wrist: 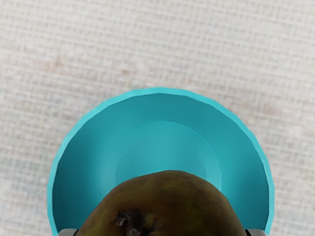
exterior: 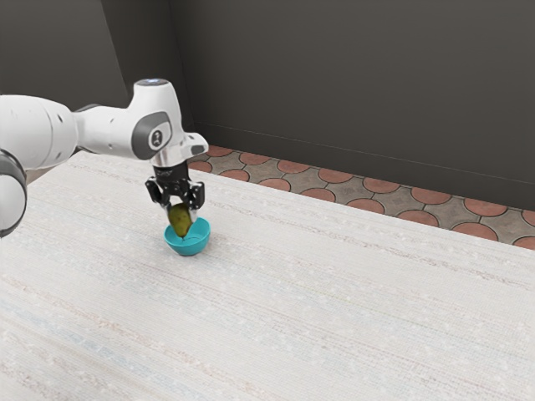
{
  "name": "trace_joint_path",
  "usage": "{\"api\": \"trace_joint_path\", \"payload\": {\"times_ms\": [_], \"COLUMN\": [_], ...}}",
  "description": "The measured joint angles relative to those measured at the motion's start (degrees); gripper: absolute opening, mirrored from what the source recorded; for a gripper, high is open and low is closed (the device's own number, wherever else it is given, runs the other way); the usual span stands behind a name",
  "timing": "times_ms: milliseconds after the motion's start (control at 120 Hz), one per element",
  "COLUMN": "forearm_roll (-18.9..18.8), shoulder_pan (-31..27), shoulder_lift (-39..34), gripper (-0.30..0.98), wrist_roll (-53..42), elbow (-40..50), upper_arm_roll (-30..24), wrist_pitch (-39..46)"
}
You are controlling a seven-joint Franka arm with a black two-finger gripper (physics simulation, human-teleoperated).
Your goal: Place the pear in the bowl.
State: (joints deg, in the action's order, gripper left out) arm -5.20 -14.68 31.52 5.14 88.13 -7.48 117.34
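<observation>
Stretching behind everything, a dark wall [exterior: 351,83] stands on the far side, with a strip of round-patterned floor tiles [exterior: 365,206] at its foot. The pale table [exterior: 334,317] takes up the near side, and the white arm [exterior: 109,131] reaches over it from the exterior view's left. Beneath the hand, the teal bowl [exterior: 188,247] sits upright on the tabletop, left of the middle in the exterior view.

The step in hand looks to be the lowering and release. Doing it well probably calls for a slight shift toward the exterior view's right, to bring the load over the bowl's base, then a slow, straight descent that keeps clear of the rim. Letting go close to the base should limit rolling; a high drop could make the fruit bounce or tip the bowl.

The gripper [exterior: 181,214] points down, its fingers parted only by the fruit's width and pressing it from both sides, so it is grasping the pear [exterior: 180,224]. The pear hangs over the bowl's mouth, its lower end near the rim's level; whether it touches the bowl cannot be told
</observation>
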Motion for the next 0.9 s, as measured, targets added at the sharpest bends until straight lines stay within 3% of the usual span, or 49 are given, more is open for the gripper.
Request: {"api": "trace_joint_path", "payload": {"times_ms": [217,400,642,808,900], "forearm_roll": [0.42,0.53,0.83,2.91,3.85], "shoulder_pan": [0.09,-0.02,0.62,18.25,22.92], "shoulder_lift": [0.82,-0.24,-15.77,-30.07,-33.11], "gripper": [0.54,0.62,0.67,0.68,0.68], "wrist_roll": [-0.32,-0.65,-1.65,-2.06,-2.07], "elbow": [-0.74,-0.65,0.18,3.38,4.18], "upper_arm_roll": [0.01,-1.25,-7.15,8.04,10.63], "wrist_pitch": [-1.37,-2.66,-11.73,-19.32,-22.55]}}
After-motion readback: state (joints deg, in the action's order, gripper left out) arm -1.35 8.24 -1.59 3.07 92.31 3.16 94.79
